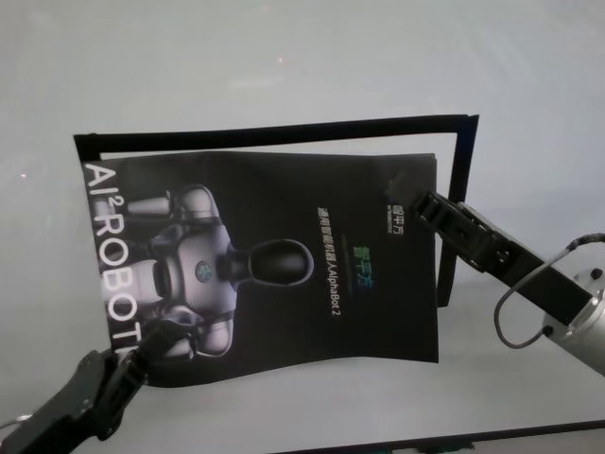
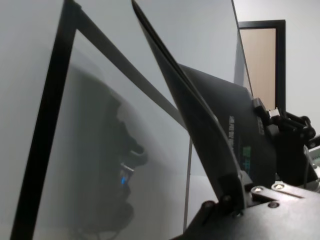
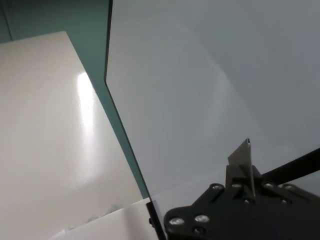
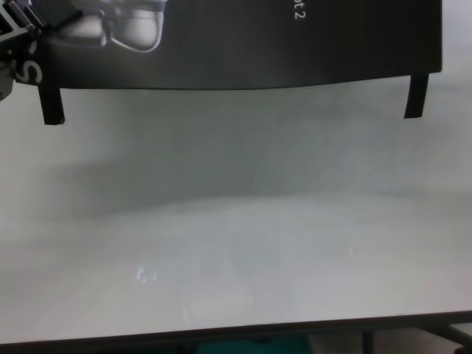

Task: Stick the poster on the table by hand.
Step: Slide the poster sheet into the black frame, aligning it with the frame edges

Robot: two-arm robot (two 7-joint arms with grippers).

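Observation:
The black glossy poster (image 1: 284, 255), printed with a silver robot and white lettering, hangs a little above the white table (image 1: 284, 57) and sags between two held corners. My left gripper (image 1: 142, 357) is shut on its near left corner. My right gripper (image 1: 423, 200) is shut on its far right corner. The left wrist view shows the poster's edge (image 2: 220, 125) running into my left gripper (image 2: 232, 192). The right wrist view shows a corner tip of the poster (image 3: 242, 152) above my right gripper (image 3: 245, 175). In the chest view the poster's lower edge (image 4: 243, 44) floats over its shadow.
Narrow black tape strips run along the poster's far side (image 1: 284, 130) and right side (image 1: 454, 208). Two strip ends (image 4: 51, 105) (image 4: 415, 96) hang below the poster. The table's dark near edge (image 4: 236, 328) lies close to me.

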